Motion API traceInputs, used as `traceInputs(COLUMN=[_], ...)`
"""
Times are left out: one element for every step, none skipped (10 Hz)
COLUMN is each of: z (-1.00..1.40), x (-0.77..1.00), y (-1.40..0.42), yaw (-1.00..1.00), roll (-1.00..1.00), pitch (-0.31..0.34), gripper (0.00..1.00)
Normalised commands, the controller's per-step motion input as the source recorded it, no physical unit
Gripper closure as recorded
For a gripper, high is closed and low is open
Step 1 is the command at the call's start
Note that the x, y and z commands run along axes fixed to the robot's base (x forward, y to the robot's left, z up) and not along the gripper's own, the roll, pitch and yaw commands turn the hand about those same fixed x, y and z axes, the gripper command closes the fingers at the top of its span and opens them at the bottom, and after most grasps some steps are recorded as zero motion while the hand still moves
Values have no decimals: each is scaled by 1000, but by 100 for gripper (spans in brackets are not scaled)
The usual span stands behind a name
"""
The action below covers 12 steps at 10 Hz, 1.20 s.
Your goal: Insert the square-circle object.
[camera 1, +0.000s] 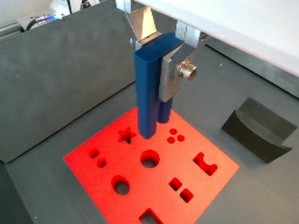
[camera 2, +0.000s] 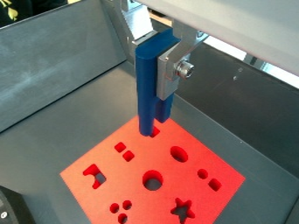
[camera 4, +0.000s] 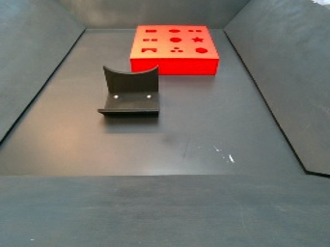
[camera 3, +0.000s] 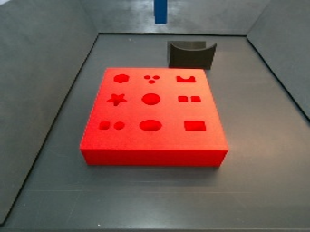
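- Gripper (camera 1: pixel 156 52): in both wrist views only the silver finger plates show; its body runs out past the frame edge. Point in the second wrist view (camera 2: pixel 155 48).
- Square-circle object (camera 1: pixel 152 92): upper end tucked between the fingers, still visible there; twin-rod form can be made out.
- In a side view only the peg's lower tip (camera 3: pixel 161 11) shows, cut by the top edge; gripper out of frame.
- Red block (camera 1: pixel 146 166): one corner cut by the frame edge. The peg covers part of its surface (camera 2: pixel 158 175).
- Block (camera 4: pixel 176 48): cut-outs large enough to identify.
- Dark grey curved block (camera 1: pixel 260 129): clipped by the frame edge.
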Motion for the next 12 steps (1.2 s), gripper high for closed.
traceInputs(z=[-303, -560, -623, -651, -651, -571, -566, -563, -523, -409, -363, -274], x=[0, -14, -163, -223, -94, 0, 0, 0, 0, 0, -14, -20], y=[-103, -160, -206, -220, -206, -100, -9, 0, 0, 0, 0, 0], yaw=[-86, -303, -514, -731, -860, -1000, -1000, -1000, -1000, -1000, -1000, -1000], roll=[39, 49, 60, 4, 0, 0, 0, 0, 0, 36, 47, 53], pitch=[-26, -74, -44, 0, 0, 0, 0, 0, 0, 0, 0, 0], gripper=[100, 100, 100, 100, 100, 100, 100, 100, 100, 100, 100, 100])
